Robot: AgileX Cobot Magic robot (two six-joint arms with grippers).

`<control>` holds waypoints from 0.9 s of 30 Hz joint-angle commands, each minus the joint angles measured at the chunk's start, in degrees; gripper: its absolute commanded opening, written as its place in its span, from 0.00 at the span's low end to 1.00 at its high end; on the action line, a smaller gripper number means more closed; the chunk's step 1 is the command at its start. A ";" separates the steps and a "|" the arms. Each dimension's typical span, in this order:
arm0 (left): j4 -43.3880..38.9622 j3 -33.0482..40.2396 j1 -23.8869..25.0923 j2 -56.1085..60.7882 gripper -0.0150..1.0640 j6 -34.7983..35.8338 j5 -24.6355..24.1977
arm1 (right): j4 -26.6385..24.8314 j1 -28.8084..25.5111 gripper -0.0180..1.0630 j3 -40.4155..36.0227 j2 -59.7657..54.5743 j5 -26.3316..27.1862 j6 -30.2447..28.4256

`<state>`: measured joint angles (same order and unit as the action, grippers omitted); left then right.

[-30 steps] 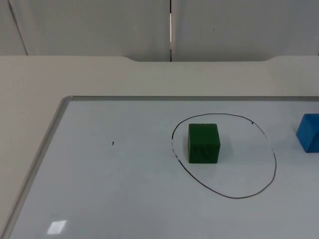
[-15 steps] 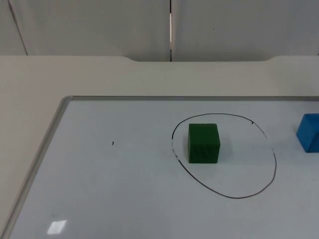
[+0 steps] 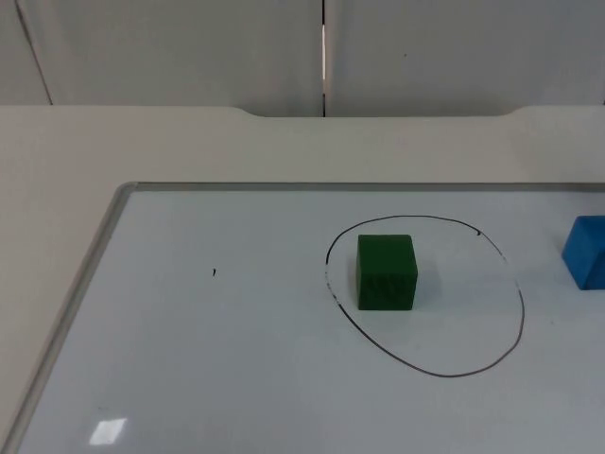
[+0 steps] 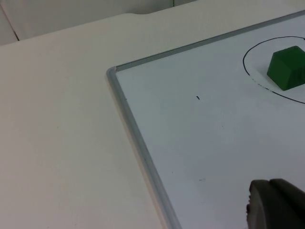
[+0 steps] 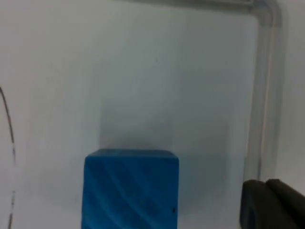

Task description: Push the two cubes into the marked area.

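Note:
A green cube (image 3: 387, 272) sits inside the black drawn oval (image 3: 522, 312) on the whiteboard, near the oval's left side. A blue cube (image 3: 586, 252) rests outside the oval at the board's right edge. In the left wrist view the green cube (image 4: 287, 67) lies far ahead of my left gripper (image 4: 274, 204), which is shut and holds nothing. The right wrist view has the blue cube (image 5: 129, 188) close by, just beside my right gripper (image 5: 269, 204), shut and empty, apart from the cube.
The whiteboard has a raised metal frame (image 3: 85, 274) with rounded corners (image 5: 267, 19). Beige table top surrounds it, ending at the grey partition wall. A small black mark (image 3: 214, 272) is on the board's left part.
Neither cube has moved in the top view. My right gripper's jaws have closed.

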<state>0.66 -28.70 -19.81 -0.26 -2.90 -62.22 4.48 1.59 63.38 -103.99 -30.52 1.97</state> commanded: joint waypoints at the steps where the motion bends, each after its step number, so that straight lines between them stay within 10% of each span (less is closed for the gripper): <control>1: -0.28 0.24 -0.01 0.26 0.01 0.40 0.58 | 0.27 -0.30 0.02 0.34 -2.04 0.81 0.10; 27: -0.28 0.24 -0.01 0.26 0.01 0.40 0.58 | -1.89 2.15 0.02 0.34 -9.62 3.93 -1.12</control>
<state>0.66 -28.70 -19.81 -0.26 -2.90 -62.22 2.63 2.75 63.38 -113.92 -27.45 1.73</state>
